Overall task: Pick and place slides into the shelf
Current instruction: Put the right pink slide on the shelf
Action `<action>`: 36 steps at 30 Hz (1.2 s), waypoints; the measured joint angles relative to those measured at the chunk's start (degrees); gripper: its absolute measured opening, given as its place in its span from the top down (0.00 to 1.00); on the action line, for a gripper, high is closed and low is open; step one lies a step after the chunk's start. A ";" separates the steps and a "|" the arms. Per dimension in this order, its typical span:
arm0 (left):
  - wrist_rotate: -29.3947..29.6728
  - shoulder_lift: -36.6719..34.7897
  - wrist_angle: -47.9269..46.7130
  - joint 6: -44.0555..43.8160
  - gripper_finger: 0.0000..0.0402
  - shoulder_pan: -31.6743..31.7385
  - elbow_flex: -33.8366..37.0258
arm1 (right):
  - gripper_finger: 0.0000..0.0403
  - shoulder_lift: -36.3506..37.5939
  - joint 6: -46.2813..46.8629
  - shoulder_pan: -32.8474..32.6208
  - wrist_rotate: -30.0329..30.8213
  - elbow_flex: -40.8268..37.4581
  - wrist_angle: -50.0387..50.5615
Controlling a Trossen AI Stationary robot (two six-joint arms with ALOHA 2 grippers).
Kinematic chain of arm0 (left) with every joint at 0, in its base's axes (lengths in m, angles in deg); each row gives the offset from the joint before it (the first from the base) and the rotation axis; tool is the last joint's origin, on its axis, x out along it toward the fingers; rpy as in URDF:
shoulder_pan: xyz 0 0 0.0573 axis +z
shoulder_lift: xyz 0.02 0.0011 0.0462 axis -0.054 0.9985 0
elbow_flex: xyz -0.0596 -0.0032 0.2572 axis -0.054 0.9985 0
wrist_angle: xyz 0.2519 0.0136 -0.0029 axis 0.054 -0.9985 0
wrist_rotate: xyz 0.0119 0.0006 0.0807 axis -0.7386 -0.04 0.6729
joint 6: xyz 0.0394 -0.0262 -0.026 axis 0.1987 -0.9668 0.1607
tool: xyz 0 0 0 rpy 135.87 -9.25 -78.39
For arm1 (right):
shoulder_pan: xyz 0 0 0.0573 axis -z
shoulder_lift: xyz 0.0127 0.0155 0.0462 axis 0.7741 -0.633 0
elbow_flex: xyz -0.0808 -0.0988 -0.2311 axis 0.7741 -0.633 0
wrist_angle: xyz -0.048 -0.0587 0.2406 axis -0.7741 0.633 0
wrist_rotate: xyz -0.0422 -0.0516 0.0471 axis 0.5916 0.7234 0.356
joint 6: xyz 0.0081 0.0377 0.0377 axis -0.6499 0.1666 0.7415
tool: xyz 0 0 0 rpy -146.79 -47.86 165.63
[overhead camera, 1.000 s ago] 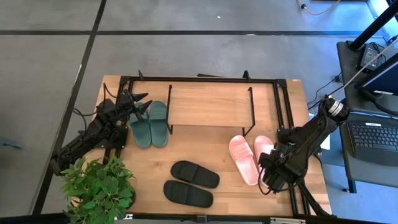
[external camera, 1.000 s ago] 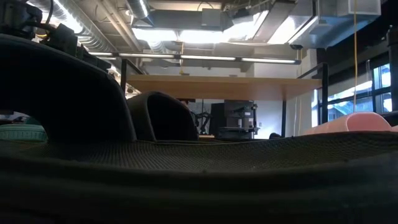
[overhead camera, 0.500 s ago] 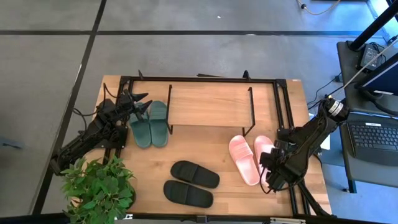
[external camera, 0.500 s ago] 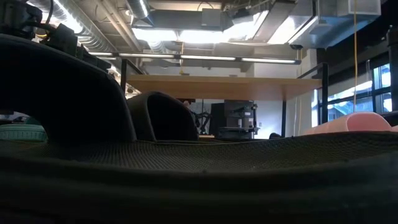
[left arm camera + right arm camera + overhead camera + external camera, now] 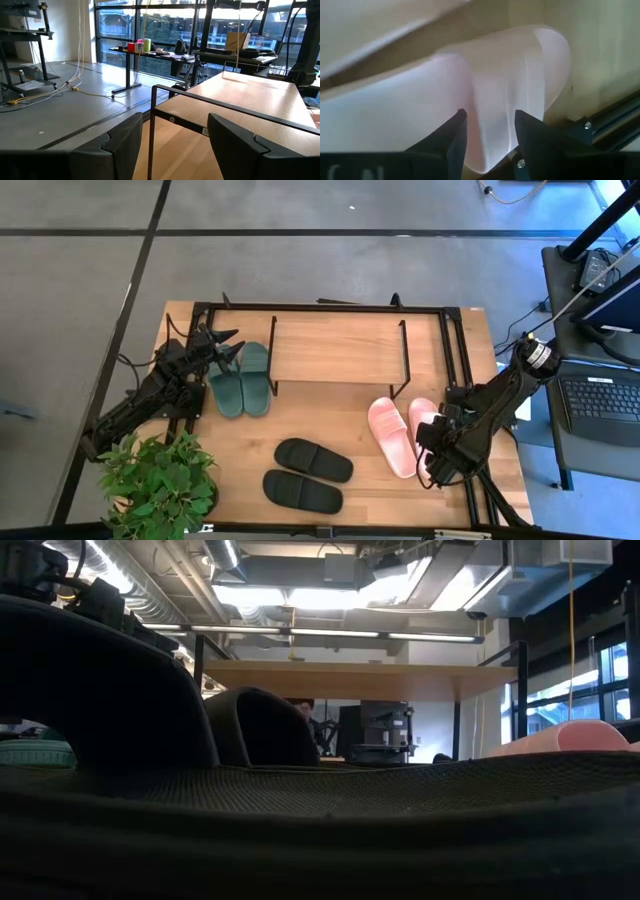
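The pink slides [image 5: 392,436] lie side by side on the table's right part, soles down. My right gripper [image 5: 432,452] hangs open over the right pink slide [image 5: 420,105], the fingers spaced along its length near one rounded end [image 5: 551,50]. The black slides [image 5: 313,461] lie near the table's near edge and fill the low view's foreground [image 5: 320,820]. The green slides [image 5: 243,383] lie at the shelf's left end. My left gripper [image 5: 232,350] is open beside them, facing the shelf's frame [image 5: 220,106]. The shelf [image 5: 340,345] stands along the far edge. My right gripper comes down on the right pink slide from above, with its fingers [image 5: 456,131] open over the slide's upper surface [image 5: 490,95]. The slide lies flat on the table. I cannot tell whether the fingers touch it.
A potted plant [image 5: 160,480] stands at the near left corner beside my left arm. Black frame rails [image 5: 458,360] run along the table's right edge. A side table with a laptop [image 5: 600,402] stands to the right. Bare wood shows between the shelf and the black slides.
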 joint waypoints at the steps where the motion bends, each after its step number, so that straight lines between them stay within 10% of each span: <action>1: 0.00 0.00 0.00 0.00 0.46 -0.01 0.00 | 0.59 -0.29 0.14 0.00 -0.01 -0.52 0.03; 16: 0.00 0.00 0.00 -0.02 0.46 0.00 0.02 | 0.61 -0.82 0.48 0.24 5.32 -5.45 -0.06; 26: 0.00 0.00 0.00 -0.01 0.46 0.00 0.02 | 0.95 -0.82 4.54 0.24 5.44 -5.36 -0.17; 36: 0.00 0.00 0.00 -0.28 0.46 0.00 0.00 | 0.97 -0.82 4.85 0.24 0.15 1.69 2.92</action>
